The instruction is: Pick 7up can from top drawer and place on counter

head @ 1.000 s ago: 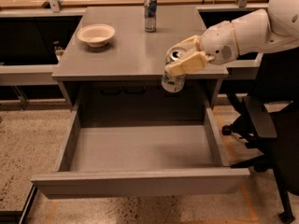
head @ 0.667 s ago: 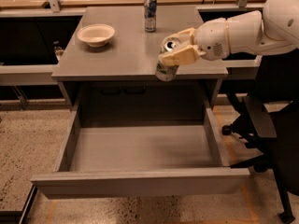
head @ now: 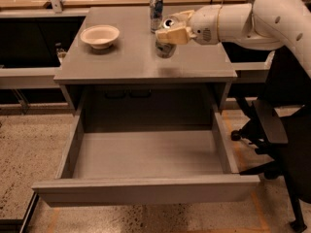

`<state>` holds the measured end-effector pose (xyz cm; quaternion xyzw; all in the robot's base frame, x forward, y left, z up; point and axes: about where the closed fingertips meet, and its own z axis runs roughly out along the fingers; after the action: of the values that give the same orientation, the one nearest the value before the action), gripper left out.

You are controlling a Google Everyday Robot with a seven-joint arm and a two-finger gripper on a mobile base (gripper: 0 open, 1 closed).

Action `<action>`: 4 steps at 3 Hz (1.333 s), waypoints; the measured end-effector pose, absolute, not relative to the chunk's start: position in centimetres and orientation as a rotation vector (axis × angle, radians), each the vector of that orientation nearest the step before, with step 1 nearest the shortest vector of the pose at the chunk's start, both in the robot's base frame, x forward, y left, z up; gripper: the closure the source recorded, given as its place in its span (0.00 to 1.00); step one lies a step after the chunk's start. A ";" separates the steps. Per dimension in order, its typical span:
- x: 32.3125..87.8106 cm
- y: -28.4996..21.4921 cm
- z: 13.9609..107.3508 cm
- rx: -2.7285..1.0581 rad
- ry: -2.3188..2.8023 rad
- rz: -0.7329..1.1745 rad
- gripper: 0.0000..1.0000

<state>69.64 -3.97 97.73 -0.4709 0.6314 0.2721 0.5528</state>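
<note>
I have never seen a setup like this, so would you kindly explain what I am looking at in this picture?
This is one camera view, looking down at the furniture from the front. The white arm reaching in from the right belongs to a mobile robot. Its two-fingered hand is over the grey counter, closed around the 7up can. I cannot tell whether the can touches the counter. A pale bowl and a taller blue-and-silver can stand on the counter. Below it, the top drawer is pulled out, with nothing visible inside. A dark chair stands at the right.
</note>
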 end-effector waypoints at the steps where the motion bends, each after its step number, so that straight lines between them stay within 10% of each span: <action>1: 73.6 -3.3 96.6 -1.067 1.553 0.640 0.83; 4: 79.7 -3.0 93.2 -1.027 1.718 0.632 0.13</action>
<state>79.72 -3.03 93.16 -0.4242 0.7098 0.2612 0.4980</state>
